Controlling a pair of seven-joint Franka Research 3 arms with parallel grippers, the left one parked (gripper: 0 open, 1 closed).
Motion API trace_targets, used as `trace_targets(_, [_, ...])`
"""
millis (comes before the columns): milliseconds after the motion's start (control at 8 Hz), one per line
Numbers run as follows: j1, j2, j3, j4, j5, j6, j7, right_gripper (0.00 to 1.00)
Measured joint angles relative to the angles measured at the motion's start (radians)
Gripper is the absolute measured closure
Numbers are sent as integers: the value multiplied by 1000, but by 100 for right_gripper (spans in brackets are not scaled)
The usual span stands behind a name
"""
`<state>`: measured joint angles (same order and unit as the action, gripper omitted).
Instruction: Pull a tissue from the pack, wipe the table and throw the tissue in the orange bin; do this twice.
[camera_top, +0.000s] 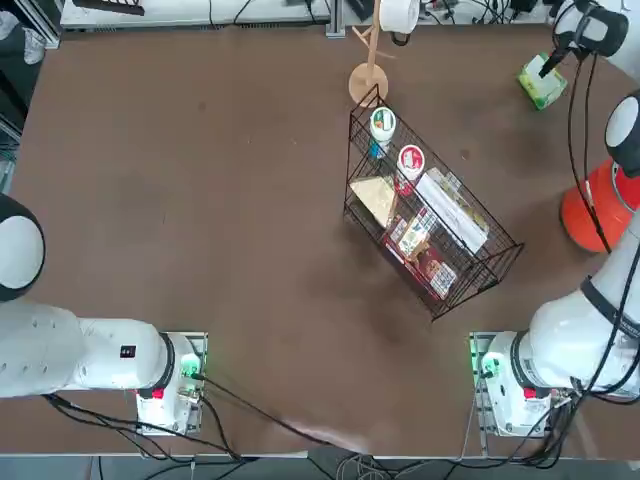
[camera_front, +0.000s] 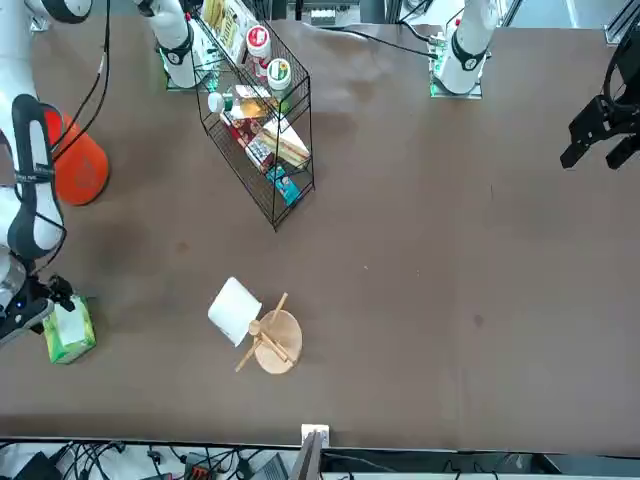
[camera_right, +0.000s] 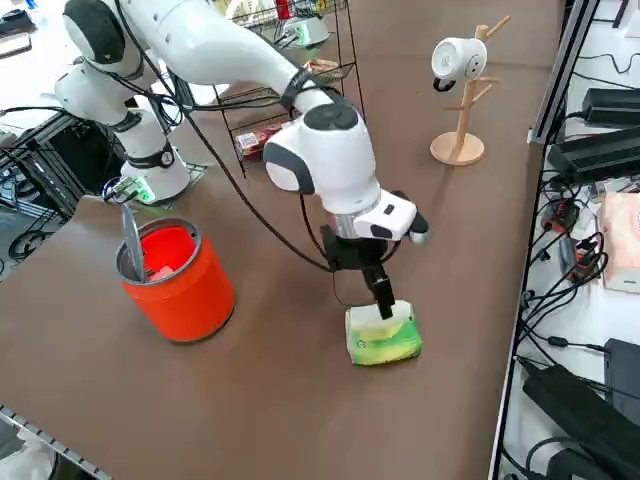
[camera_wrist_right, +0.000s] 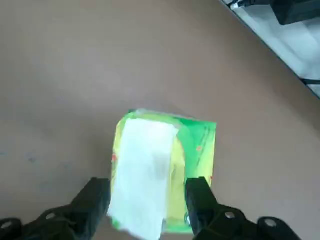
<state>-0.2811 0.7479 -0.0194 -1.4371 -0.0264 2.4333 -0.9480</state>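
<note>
Hovering right gripper (camera_wrist_right: 147, 200) directly above the pack (camera_wrist_right: 162, 170), near the table (camera_wrist_right: 75, 60) edge, well apart from the orange bin (camera_right: 180, 275). Fingers spread open, straddling the white tissue (camera_wrist_right: 145, 170). Tissue strip lying lengthwise between the fingers, running away from the wrist. Likely needing a straight descent before pinching the tissue.
</note>
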Motion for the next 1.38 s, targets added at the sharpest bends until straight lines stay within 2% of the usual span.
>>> trace_targets(250, [0,35,1,3,0,67,-2,12])
trace_targets(375, [0,44,1,6,0,70,-2,19])
trace_targets(625, [-1,55,1,7,0,72,-2,24])
trace_targets(750, [-1,56,1,7,0,72,-2,36])
trace_targets(875, [-1,56,1,9,0,72,-2,41])
trace_targets(1375, [-1,55,1,19,0,51,-2,75])
